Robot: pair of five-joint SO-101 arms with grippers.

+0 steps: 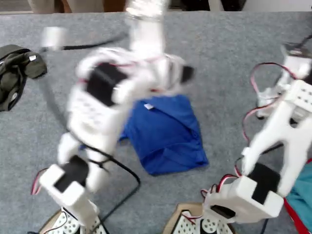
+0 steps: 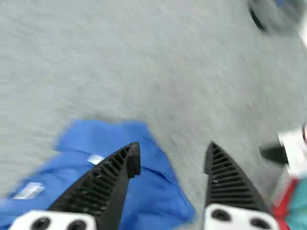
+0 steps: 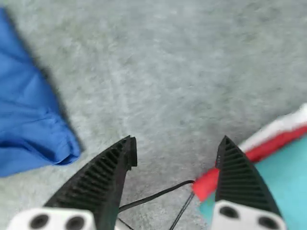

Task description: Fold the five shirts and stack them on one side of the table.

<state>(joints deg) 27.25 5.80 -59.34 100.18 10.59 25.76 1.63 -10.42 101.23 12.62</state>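
A folded blue shirt [image 1: 165, 136] lies in the middle of the grey table [image 1: 229, 53]. My left gripper [image 2: 172, 158] hovers open above its collar end, nothing between the fingers; the blue shirt [image 2: 153, 196] shows beneath and beside one finger. The left arm [image 1: 107, 92] stands over the shirt's left side. My right gripper [image 3: 177, 153] is open over bare table, between the blue shirt [image 3: 29, 120] and a teal shirt with red trim [image 3: 283, 167]. That teal shirt [image 1: 302, 200] lies at the near right edge. A crumpled dark green shirt [image 1: 17, 73] lies at the far left.
Black cables [image 1: 122, 170] run from the arm bases across the near table, and one cable [image 3: 158, 194] lies under the right gripper. The right arm [image 1: 287, 126] with red and white wires stands at the right. Open table lies beyond the blue shirt.
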